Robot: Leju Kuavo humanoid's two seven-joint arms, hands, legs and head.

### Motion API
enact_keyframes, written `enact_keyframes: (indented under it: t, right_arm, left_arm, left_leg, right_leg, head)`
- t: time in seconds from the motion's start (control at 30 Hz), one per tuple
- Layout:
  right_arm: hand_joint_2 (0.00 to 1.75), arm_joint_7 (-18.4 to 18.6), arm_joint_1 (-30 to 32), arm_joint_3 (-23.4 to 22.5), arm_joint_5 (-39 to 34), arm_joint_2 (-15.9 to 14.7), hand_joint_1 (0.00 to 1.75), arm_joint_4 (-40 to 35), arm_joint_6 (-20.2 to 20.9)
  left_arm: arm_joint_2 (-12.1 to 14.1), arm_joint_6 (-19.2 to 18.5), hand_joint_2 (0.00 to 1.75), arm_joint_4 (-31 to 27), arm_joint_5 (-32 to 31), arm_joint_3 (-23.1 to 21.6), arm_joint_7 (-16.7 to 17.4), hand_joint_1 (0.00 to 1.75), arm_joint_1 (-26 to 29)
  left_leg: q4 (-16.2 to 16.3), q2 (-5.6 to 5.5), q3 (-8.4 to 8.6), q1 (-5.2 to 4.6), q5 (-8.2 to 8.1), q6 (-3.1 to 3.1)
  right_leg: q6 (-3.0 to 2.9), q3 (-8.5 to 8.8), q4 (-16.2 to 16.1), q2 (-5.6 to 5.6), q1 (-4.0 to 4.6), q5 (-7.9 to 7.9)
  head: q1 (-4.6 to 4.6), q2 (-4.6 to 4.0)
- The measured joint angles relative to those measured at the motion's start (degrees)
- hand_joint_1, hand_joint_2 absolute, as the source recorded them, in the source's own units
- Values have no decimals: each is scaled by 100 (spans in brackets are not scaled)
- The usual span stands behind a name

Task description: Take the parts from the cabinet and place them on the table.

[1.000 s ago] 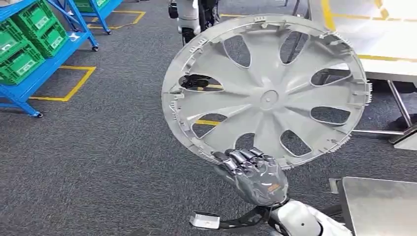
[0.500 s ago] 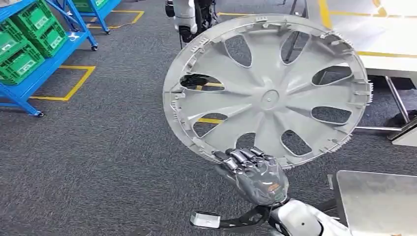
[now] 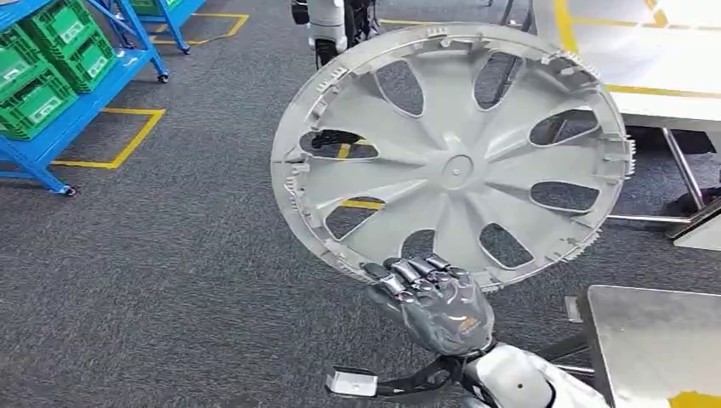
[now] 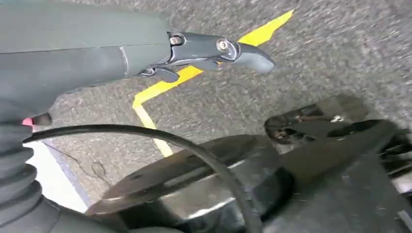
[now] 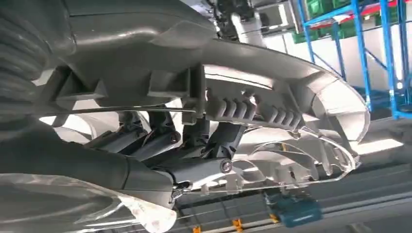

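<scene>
A large silver-grey wheel cover (image 3: 455, 166) stands almost upright in front of me in the head view, its ribbed back side facing me. My right hand (image 3: 434, 302) grips its lower rim from below, with the fingers (image 3: 417, 270) curled over the edge. In the right wrist view the rim (image 5: 272, 102) runs close over the dark fingers (image 5: 204, 141) clamped on it. My left hand (image 4: 145, 53) hangs above the grey carpet, one finger stretched out, holding nothing.
A metal table top (image 3: 655, 340) lies at the lower right with a yellow bit (image 3: 693, 398) at its near edge. A white table (image 3: 672, 76) stands far right. Blue racks with green crates (image 3: 51, 76) line the left. Another robot (image 3: 327, 21) stands ahead.
The whole picture has shifted a little, so the camera moved. The wheel cover stays in my right hand's grip and sits slightly further left and higher. The metal table shows more.
</scene>
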Motion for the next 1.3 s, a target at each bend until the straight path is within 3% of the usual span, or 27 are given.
enact_keyframes:
  t: [0.07, 0.13, 0.17, 0.2, 0.23, 0.3, 0.33, 0.37, 0.47, 0.5, 0.57, 0.63, 0.67, 0.7, 0.73, 0.8, 0.83, 0.9, 0.97, 1.0, 1.03, 1.07, 1.13, 1.17, 1.2, 1.23, 1.3]
  right_arm:
    - [175, 0, -27, 0, 2, 0, 175, 0, -2]
    - [175, 0, -26, 4, 2, 0, 175, 2, -2]
    - [175, -6, -22, 11, 4, 0, 175, 9, -2]
    - [175, -11, -20, 20, 4, 0, 175, 18, -2]
    - [175, -9, -20, 28, 2, 0, 175, 22, -2]
    - [175, -9, -29, 31, 0, 0, 175, 22, -2]
    - [175, -9, -43, 31, 2, 0, 175, 22, -2]
    - [175, -9, -59, 33, 2, 0, 175, 20, -2]
    - [175, -2, -58, 35, 0, 0, 175, 22, -13]
    - [175, 0, -62, 35, -2, 0, 175, 22, -13]
    - [175, 0, -67, 35, -5, 2, 175, 22, -13]
    - [175, 0, -65, 37, 0, 2, 175, 22, -13]
    - [175, -4, -63, 42, 0, 2, 175, 28, -13]
    - [175, -7, -60, 46, -2, 2, 175, 31, -13]
    - [175, -7, -59, 48, -2, 2, 175, 31, -13]
    - [175, -2, -61, 44, -2, 2, 175, 31, -13]
    - [175, 0, -63, 44, -5, 7, 175, 31, -13]
    - [175, 0, -75, 42, -5, 11, 175, 31, -13]
    - [175, 0, -71, 44, -15, 17, 175, 31, -13]
    - [175, 0, -72, 44, -18, 17, 175, 31, -13]
    - [175, 0, -71, 42, -22, 17, 175, 31, -13]
    - [175, 0, -86, 39, -30, 17, 175, 31, -13]
    - [175, 0, -89, 39, -37, 17, 175, 31, -13]
    - [175, 0, -83, 42, -42, 17, 175, 33, -11]
    - [175, -13, -78, 46, -50, 17, 175, 37, -9]
    - [175, -18, -76, 48, -53, 17, 175, 46, -9]
    - [175, -17, -80, 44, -55, 17, 175, 48, -9]
  left_arm:
    - [-9, 2, 175, -2, -2, 0, -2, 0, -8]
    - [-11, 2, 175, -2, -2, 0, 0, 0, -6]
    - [-11, 2, 175, -2, 0, 0, 0, 0, -6]
    - [-11, 2, 175, -2, 0, 0, 0, 0, -7]
    - [-11, 2, 175, -2, 0, 0, 0, 0, -7]
    - [-15, 2, 175, -2, 0, 0, 0, 0, -11]
    - [-20, 2, 175, -2, 0, 0, 0, 0, -11]
    - [-22, 2, 175, -2, 0, 0, 0, 0, -15]
    - [-18, 2, 175, -2, 0, 0, 0, 0, -14]
    - [-13, 2, 175, -2, 0, 0, 0, 0, -22]
    - [-6, 4, 175, -2, 0, 0, 0, 0, -24]
    - [18, 2, 175, -2, 13, 2, -2, 0, -38]
    - [29, -11, 175, -2, 18, 4, -7, 0, -47]
    - [31, -13, 175, -2, 20, 7, -9, 0, -50]
    - [35, -9, 175, -2, 22, 7, -7, 0, -49]
    - [33, 2, 175, -2, 7, 7, -2, 0, -37]
    - [31, 9, 175, -2, -2, 4, 2, 0, -23]
    - [4, 11, 175, 0, -9, 4, 2, 0, -15]
    - [-2, 33, 175, 0, -11, 4, 2, 0, -1]
    - [-7, 35, 175, 0, -11, 6, 0, 0, 8]
    - [-15, 39, 175, 0, -11, 7, 0, 0, 0]
    - [-20, 44, 175, 0, -11, 7, 0, 0, -5]
    - [-20, 39, 175, 0, -11, 7, 0, 0, -6]
    - [-20, 33, 175, 0, -11, 7, 0, 0, -5]
    - [-17, 20, 175, 0, -11, 7, 0, 0, -5]
    - [-17, 15, 175, 0, -11, 7, 0, 0, -6]
    - [-20, 7, 175, 0, -11, 7, 0, 0, -6]
  left_leg:
    - [0, 7, -32, -4, 31, 46]
    - [4, 25, -81, -11, 64, 67]
    - [7, 25, -98, -14, 76, 67]
    - [7, 25, -104, -16, 83, 65]
    - [7, 23, -103, -17, 87, 60]
    - [11, 10, -89, -18, 90, 51]
    - [12, 9, -93, -18, 93, 34]
    - [47, 6, -135, -60, 93, -4]
    - [27, 10, -168, -49, 137, -90]
    - [39, 6, -167, -71, 125, -118]
    - [421, 5, -323, -53, -216, -187]
    - [1322, 4, -659, -37, -684, -235]
    - [1682, 3, -756, -42, -814, -250]
    - [1756, 3, -732, -44, -792, -254]
    - [1581, 4, -591, -43, -638, -249]
    - [646, 5, -106, -28, -143, -222]
    - [198, 5, 83, -23, -16, -204]
    - [29, 3, 107, -46, -92, -156]
    - [47, -6, 23, -51, -72, -101]
    - [4, -6, 16, -32, -24, -45]
    - [-15, -1, 8, -8, 15, -3]
    - [-14, 3, -18, -4, 34, 23]
    - [-11, 12, -71, -9, 72, 56]
    - [-8, 14, -102, -14, 92, 57]
    - [-5, 14, -125, -17, 112, 54]
    - [-5, 13, -138, -19, 128, 53]
    - [-1, 3, -139, -20, 140, 37]
  right_leg:
    - [61, -218, 486, 1, -1, -357]
    - [99, -657, 1502, 1, -8, -796]
    - [106, -782, 1804, 1, -8, -869]
    - [101, -759, 1788, 0, -8, -804]
    - [89, -597, 1544, 1, -8, -632]
    - [37, 5, 451, 0, -4, -144]
    - [1, 201, 37, -2, 7, -139]
    - [-16, 310, -74, 0, 25, -162]
    - [-82, 255, -51, 15, 28, -149]
    - [-140, 263, -110, 2, -18, -109]
    - [-201, 250, -128, -18, -33, -71]
    - [-215, 223, -124, -30, -29, -61]
    - [-222, 218, -121, -36, -28, -55]
    - [-220, 218, -115, -36, -28, -51]
    - [-217, 215, -102, -33, -28, -50]
    - [-212, 214, -64, -23, -28, -50]
    - [-199, 196, -57, -23, -26, -49]
    - [-119, 99, -18, -10, 14, -1]
    - [-45, 45, -40, -22, 8, 65]
    - [-10, 35, -40, -24, 18, 82]
    - [20, -59, 27, -12, 1, -24]
    - [47, -152, 260, -13, 1, -229]
    - [83, -517, 1178, -11, -7, -693]
    - [94, -681, 1577, -11, -7, -844]
    - [96, -741, 1767, -11, -7, -870]
    - [88, -635, 1636, -11, -7, -751]
    - [45, -103, 761, -10, -5, -322]
  head:
    - [40, 0]
    - [42, 0]
    - [44, 0]
    - [42, 0]
    - [44, 0]
    - [46, 0]
    - [44, 0]
    - [46, 0]
    - [31, 0]
    - [26, 0]
    - [-11, 0]
    - [-13, 0]
    - [-17, 0]
    - [-13, 0]
    - [-17, 0]
    - [-17, 0]
    - [-13, 0]
    - [-22, 0]
    - [-15, 0]
    - [-15, 0]
    - [-17, 0]
    - [15, 0]
    - [13, 0]
    - [24, 0]
    - [15, 0]
    - [20, 0]
    - [20, 0]
